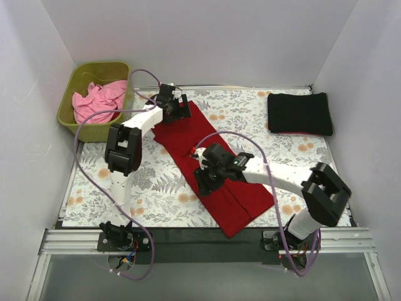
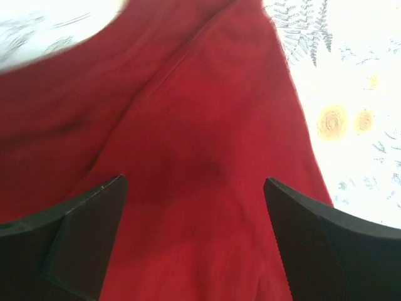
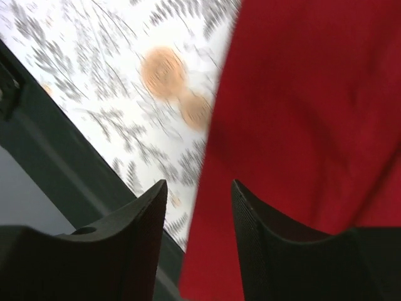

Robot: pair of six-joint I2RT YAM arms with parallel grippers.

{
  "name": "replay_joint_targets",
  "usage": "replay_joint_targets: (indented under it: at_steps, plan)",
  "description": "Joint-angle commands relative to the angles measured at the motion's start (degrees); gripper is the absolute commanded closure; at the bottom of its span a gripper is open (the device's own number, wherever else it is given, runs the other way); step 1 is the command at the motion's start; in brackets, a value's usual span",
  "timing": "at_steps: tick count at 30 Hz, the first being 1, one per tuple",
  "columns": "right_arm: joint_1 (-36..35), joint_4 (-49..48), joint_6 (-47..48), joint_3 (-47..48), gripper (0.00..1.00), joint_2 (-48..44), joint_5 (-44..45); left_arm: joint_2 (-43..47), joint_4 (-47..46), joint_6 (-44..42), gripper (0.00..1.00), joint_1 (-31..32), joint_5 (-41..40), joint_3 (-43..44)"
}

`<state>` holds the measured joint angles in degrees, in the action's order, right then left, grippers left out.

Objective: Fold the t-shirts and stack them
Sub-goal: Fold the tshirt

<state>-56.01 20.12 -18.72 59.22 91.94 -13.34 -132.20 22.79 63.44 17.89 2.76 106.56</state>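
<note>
Left pincer is wide open over the far end of the dark red t-shirt on the tabletop. Right pincer is open a little over its left edge. Black t-shirt lies right of it, pink t-shirt left, in a bin.

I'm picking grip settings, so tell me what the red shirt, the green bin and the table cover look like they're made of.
Red shirt: soft matte knit cloth, probably cotton; it wrinkles and shows a stitched seam. Green bin: likely moulded plastic, smooth with a rigid rounded rim. Table cover: flat printed floral sheet, cloth or vinyl, cannot tell.
</note>
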Motion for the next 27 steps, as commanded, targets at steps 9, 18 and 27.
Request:
replay_joint_targets:
  at_steps: [9,18,27]
  plan:
    - [0.2,10.56,4.57,-12.63,0.65,-12.66,-0.27,30.51,-0.63,10.12,0.37,4.95,-4.26,-28.86]
    - [-2.0,8.72,4.75,-12.2,0.66,-7.05,-3.88,21.29,-2.75,11.45,0.47,5.84,-5.57,-31.16]
    - [-3.84,1.24,1.76,-5.63,0.66,5.34,-11.35,5.93,0.15,7.15,0.47,3.65,-8.21,-17.99]
